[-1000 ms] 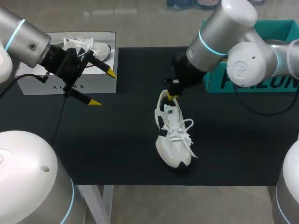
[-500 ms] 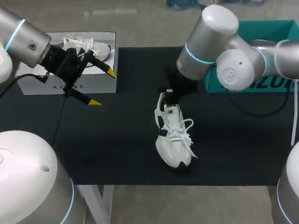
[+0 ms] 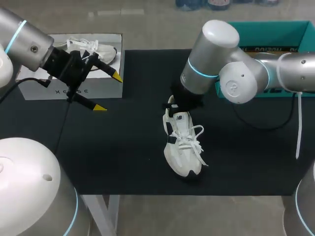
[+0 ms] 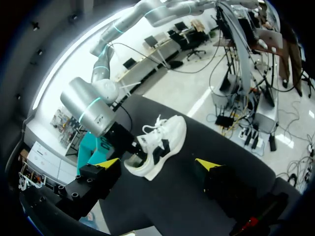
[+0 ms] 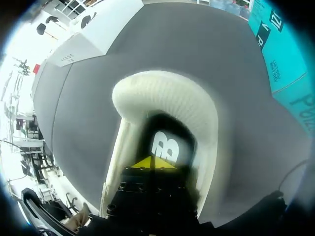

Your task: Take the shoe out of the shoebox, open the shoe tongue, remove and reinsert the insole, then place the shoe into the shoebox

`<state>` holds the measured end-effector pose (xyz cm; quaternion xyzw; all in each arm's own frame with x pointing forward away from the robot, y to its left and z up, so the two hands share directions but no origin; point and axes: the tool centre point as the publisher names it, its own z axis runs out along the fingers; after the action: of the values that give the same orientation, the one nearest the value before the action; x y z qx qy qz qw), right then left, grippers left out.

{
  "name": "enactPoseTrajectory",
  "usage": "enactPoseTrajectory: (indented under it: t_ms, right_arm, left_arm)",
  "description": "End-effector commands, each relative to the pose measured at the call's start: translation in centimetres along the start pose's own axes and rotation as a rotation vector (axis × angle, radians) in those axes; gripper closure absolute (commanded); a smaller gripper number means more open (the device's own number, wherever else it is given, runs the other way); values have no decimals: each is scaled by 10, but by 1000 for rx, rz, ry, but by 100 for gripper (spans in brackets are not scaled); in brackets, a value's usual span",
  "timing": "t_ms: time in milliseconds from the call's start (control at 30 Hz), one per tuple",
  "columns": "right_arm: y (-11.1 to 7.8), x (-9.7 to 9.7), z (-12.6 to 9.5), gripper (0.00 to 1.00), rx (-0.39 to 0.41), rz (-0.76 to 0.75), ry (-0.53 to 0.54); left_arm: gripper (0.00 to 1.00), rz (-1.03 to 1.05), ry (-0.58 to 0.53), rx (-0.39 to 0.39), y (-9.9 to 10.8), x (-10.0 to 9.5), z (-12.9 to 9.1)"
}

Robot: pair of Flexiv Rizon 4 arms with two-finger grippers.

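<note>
The black table (image 3: 123, 147) carries a teal shoebox (image 3: 295, 30), its lettering mostly hidden behind the right arm (image 3: 231, 78). A white shoebox (image 3: 98, 89) with small print holds a second shoe (image 3: 96, 49). The white shoe (image 3: 182, 147) lies mid-table, outside both boxes, with a logo (image 5: 165, 146) inside its opening. There the right gripper (image 5: 155, 162) has its tips together; whether they pinch anything cannot be told. The left gripper (image 3: 108, 92) is spread wide.

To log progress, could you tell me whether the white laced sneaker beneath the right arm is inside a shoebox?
Out: the white laced sneaker stands sole-down on the bare black tabletop, in no box.
</note>
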<state>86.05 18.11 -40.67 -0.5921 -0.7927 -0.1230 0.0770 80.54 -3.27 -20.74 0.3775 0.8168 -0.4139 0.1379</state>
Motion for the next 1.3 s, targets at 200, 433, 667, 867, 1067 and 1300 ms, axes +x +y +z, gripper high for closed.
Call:
enactPoseTrajectory:
  t_ms: [200, 433, 667, 867, 1067, 1300]
  right_arm:
    - [-2, 3, -18, 100, -21, -3, -12]
    - [-1, 8, -45, 100, -1, -9, -60]
    - [3, 20, -62, 100, 34, -23, -109]
    - [-4, 17, -61, 100, 60, -8, -138]
    - [-14, 11, -50, 100, 101, 22, -144]
    - [-15, 1, -33, 100, 145, 70, -137]
  left_arm:
    - [0, 1, 2, -2, 0, 0, 0]
    - [0, 1, 2, -2, 0, 0, 0]
    - [0, 1, 2, -2, 0, 0, 0]
    - [0, 1, 2, -2, 0, 0, 0]
    - [0, 1, 2, -2, 0, 0, 0]
    - [0, 1, 2, -2, 0, 0, 0]
